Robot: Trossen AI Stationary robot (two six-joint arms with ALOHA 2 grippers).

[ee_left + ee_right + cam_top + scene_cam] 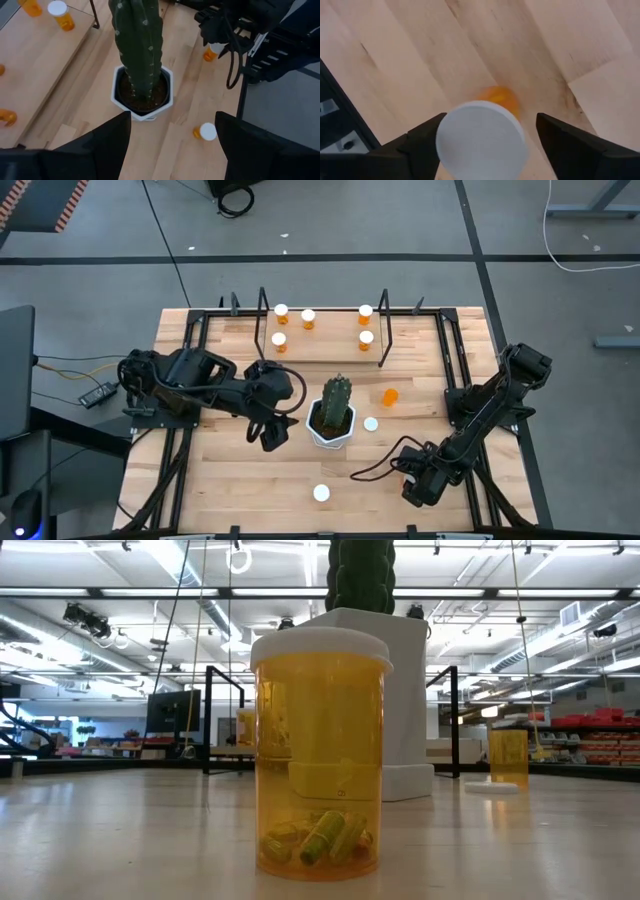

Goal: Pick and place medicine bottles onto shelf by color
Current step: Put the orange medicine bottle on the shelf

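High view: The cactus (334, 402) in its white pot (331, 435) stood at the table's (225, 475) centre and served as reference. The shelf (322, 337) lay beyond the cactus, carrying five medicine bottles (281, 311). One orange bottle (390, 395) stood to the right of the cactus, a loose white cap lay just beside the pot, and a capped bottle (321, 493) stood nearer the front edge than the cactus. The left gripper (270, 432) hung just left of the pot. The right gripper (418, 487) was well right of the cactus, toward the front.

Low view: The front bottle (320, 755) stood upright, capped, with yellow capsules inside; the pot (395, 700) rose behind it.

Left wrist view: The left fingers (102, 145) were spread apart, grasping nothing, the cactus (136, 45) ahead of them.

Right wrist view: The right fingers (422, 142) were spread wide on either side of a capped bottle (481, 140); contact could not be confirmed.
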